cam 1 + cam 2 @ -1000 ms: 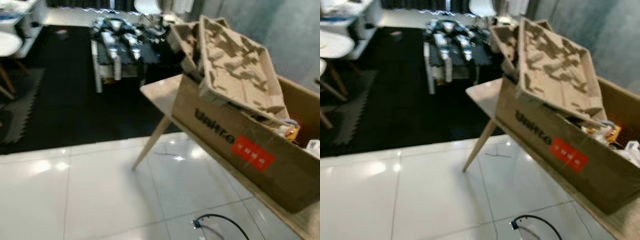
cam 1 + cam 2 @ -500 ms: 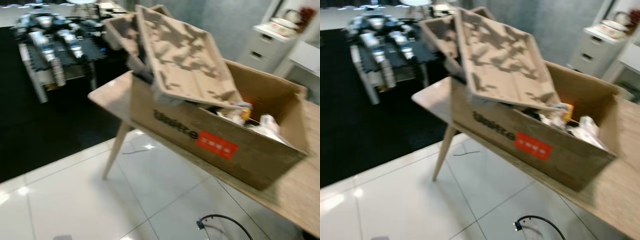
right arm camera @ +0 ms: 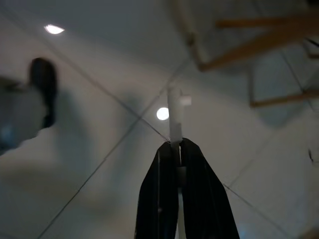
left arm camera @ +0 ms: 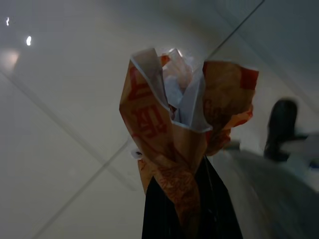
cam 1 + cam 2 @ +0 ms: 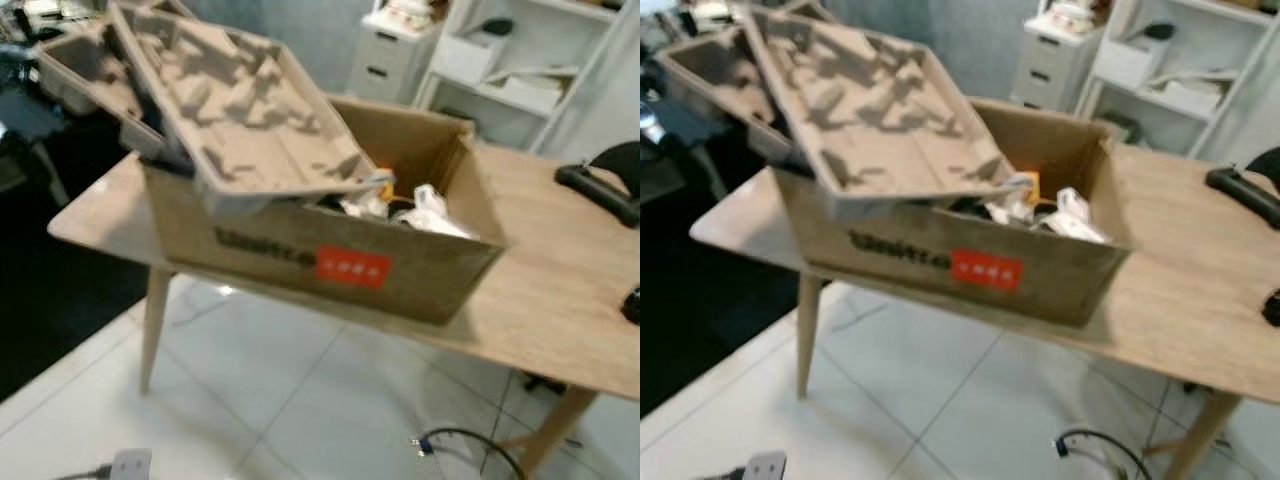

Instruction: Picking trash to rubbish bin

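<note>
Left wrist view: left gripper jaws clenched on crumpled wrapper, light, soft, pinched low. Right gripper jaws clenched on thin white scrap. Box on desk ahead.

eye views: bright, soft motion blur | floor tiles: mild glare | wrist views: dim (lamp reflections on tiles), backgrounds unfocused

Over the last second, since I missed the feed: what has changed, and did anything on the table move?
Only the camera and both grippers moved: the head views swung right, so the cardboard box now sits mid-frame and more of the wooden table and the white shelves show. The moulded pulp trays lean on the box as before, trash still inside. The left gripper holds a crumpled wrapper; the right gripper holds a small white piece.
</note>
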`<state>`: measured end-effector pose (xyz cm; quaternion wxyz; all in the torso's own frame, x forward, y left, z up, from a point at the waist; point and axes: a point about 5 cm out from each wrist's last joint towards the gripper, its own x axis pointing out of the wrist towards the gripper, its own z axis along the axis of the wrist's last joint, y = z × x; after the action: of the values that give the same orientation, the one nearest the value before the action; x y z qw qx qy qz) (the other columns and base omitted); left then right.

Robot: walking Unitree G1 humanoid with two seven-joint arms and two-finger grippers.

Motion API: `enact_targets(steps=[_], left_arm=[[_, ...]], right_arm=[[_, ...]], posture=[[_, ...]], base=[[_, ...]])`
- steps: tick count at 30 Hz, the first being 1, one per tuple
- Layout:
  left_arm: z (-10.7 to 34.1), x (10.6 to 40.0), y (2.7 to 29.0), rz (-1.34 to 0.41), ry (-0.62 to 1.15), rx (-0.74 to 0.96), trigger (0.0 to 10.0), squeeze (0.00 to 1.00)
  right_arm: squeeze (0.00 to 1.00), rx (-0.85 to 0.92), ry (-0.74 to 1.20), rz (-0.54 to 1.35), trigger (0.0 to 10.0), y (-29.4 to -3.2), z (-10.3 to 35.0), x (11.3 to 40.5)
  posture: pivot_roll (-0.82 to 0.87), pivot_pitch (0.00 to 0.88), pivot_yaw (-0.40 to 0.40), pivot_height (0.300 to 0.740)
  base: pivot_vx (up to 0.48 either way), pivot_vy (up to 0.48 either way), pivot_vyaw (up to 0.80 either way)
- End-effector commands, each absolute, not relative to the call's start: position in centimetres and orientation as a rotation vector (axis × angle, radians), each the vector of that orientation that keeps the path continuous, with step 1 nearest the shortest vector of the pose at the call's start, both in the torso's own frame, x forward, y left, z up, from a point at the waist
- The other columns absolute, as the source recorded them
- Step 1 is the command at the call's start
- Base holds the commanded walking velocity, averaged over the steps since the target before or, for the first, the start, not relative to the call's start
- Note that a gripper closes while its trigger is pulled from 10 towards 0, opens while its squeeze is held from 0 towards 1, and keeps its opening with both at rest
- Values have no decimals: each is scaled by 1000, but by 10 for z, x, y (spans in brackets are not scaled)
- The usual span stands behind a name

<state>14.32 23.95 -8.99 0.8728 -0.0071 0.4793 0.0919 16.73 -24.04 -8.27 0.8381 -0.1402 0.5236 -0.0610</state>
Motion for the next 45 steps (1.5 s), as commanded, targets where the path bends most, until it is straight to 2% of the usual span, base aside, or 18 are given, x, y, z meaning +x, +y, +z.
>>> enact_targets(steps=[1,9,13,14,18,20,21,22,26,27,31,32,33,39,43,45], left_arm=[[-93,133,244,220,1026,-24,10000,0],[-87,146,248,242,977,-20,10000,0],[-78,156,260,325,908,-35,10000,0],[-78,156,260,325,908,-35,10000,0],[-60,173,284,432,770,-73,10000,0],[-55,177,289,447,737,-81,10000,0],[-49,181,299,481,689,-95,10000,0],[-49,181,299,481,689,-95,10000,0],[-31,180,331,607,608,-96,10000,0],[-31,180,331,607,608,-96,10000,0],[-7,169,374,789,508,-63,10000,0],[-7,169,374,789,508,-63,10000,0],[8,164,393,880,467,-17,10000,0],[33,153,424,1030,406,65,10000,0],[59,157,440,1111,295,113,10000,0],[69,160,446,1130,251,116,10000,0]], right_arm=[[0,-252,1127,-172,10000,-241,-85,161],[0,-192,1081,-265,10000,-253,-80,164],[0,-162,1046,-448,10000,-285,-71,160],[0,-162,1046,-448,10000,-285,-71,160],[0,-185,983,-675,10000,-329,-51,156],[0,-194,970,-715,10000,-337,-46,155],[0,-208,952,-781,10000,-350,-39,154],[0,-208,952,-781,10000,-350,-39,154],[0,-216,880,-966,10000,-386,-14,149],[0,-216,880,-966,10000,-386,-14,149],[0,-305,747,-1155,10000,-424,28,155],[0,-305,747,-1155,10000,-424,28,155],[0,-334,668,-1229,10000,-439,50,161],[0,-386,508,-1300,10000,-458,91,177],[0,-323,216,-1207,10000,-456,139,220],[0,-299,41,-1086,10000,-446,170,250]], posture=[[135,66,-66,740],[134,62,-67,740],[130,54,-70,740],[130,54,-70,740],[125,50,-73,740],[124,48,-75,740],[122,39,-79,740],[122,39,-79,740],[120,22,-84,740],[120,22,-84,740],[126,0,-85,740],[126,0,-85,740],[126,0,-78,740],[128,0,-69,740],[126,0,-63,740],[129,0,-61,740]], base=[[0,0,-800],[0,0,-800],[0,0,0],[0,0,0],[0,0,0],[0,0,0],[0,0,0],[0,0,0],[0,0,0],[0,0,0],[0,0,0],[0,0,0],[0,0,0],[0,0,0],[0,0,0],[0,0,0]])
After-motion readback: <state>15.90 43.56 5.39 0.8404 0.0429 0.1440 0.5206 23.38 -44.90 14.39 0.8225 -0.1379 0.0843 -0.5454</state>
